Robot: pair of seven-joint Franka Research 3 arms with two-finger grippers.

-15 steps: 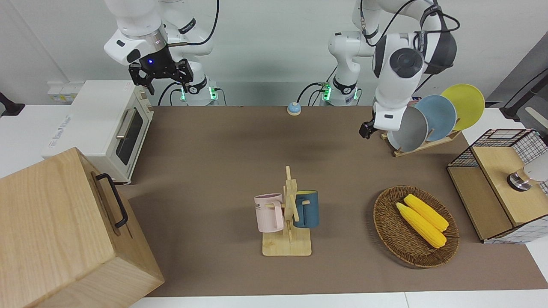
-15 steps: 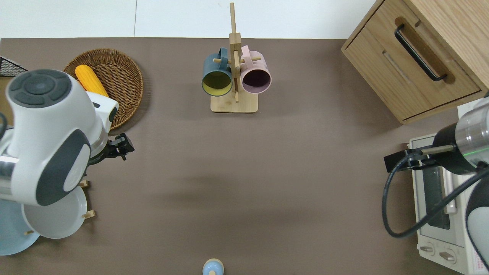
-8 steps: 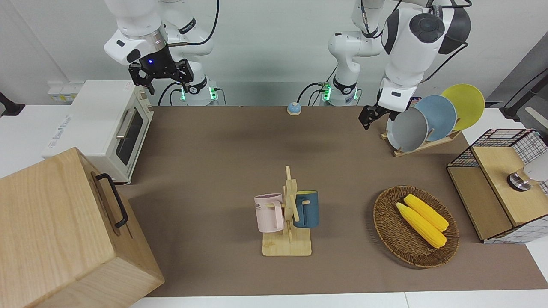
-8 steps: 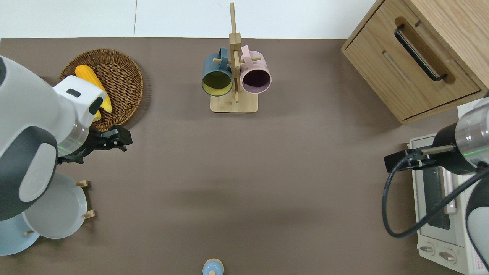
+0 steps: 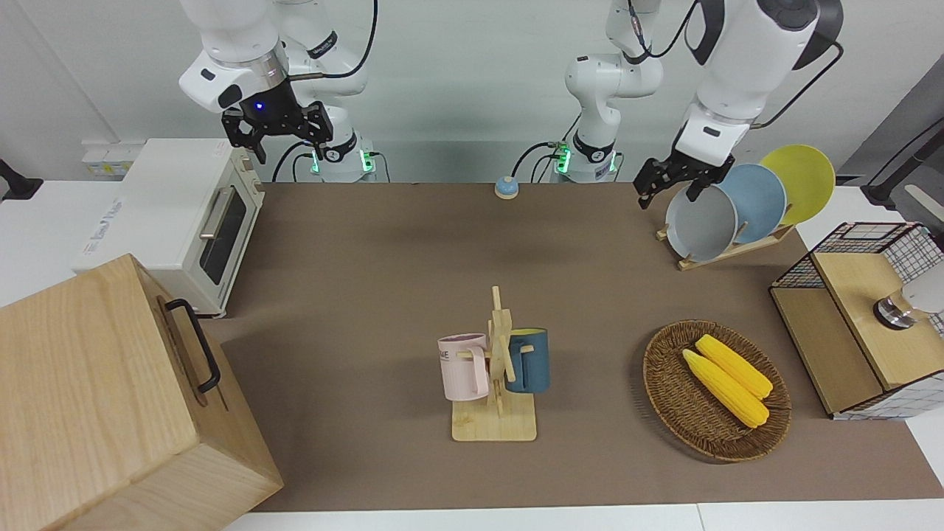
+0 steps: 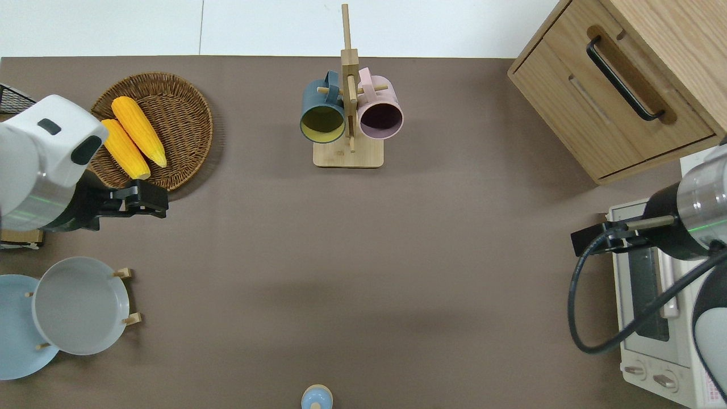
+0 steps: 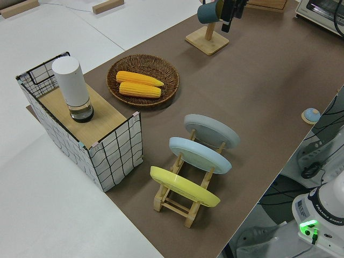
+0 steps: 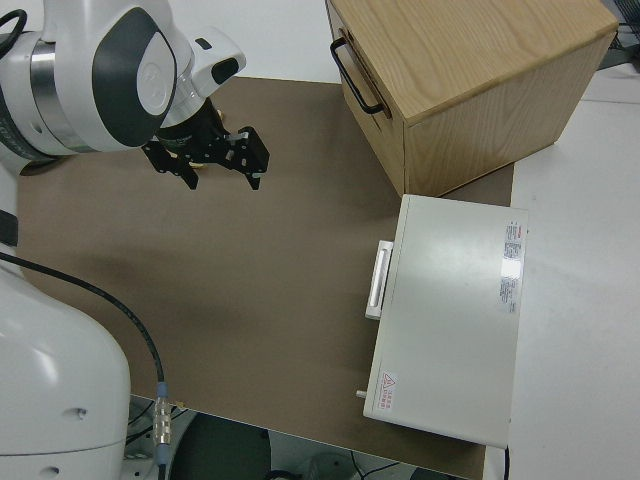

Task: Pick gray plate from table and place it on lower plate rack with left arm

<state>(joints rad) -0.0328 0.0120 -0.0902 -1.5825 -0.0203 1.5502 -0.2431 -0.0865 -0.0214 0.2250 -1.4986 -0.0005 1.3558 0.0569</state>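
The gray plate (image 5: 700,223) (image 6: 79,304) (image 7: 211,130) leans in the end slot of the lower plate rack (image 5: 726,253) (image 7: 177,201), the slot toward the table's middle. It stands beside the blue plate (image 5: 759,199). My left gripper (image 5: 667,192) (image 6: 142,204) hangs open and empty in the air. It is over the brown mat between the rack and the wicker basket (image 6: 187,108), apart from the plate. The right gripper (image 5: 279,140) (image 8: 215,170) is parked, open and empty.
A yellow plate (image 5: 804,177) fills the rack's last slot. The wicker basket holds two corn cobs (image 5: 726,376). A mug stand (image 5: 495,420) carries a pink and a blue mug. A toaster oven (image 5: 184,214), a wooden drawer cabinet (image 5: 96,398), a wire crate (image 5: 863,317) and a small blue bell (image 5: 506,187) are also here.
My left arm has lifted and drawn its open gripper away from the gray plate, toward the left arm's end of the table. The plate stays in the rack. The right arm has not moved.
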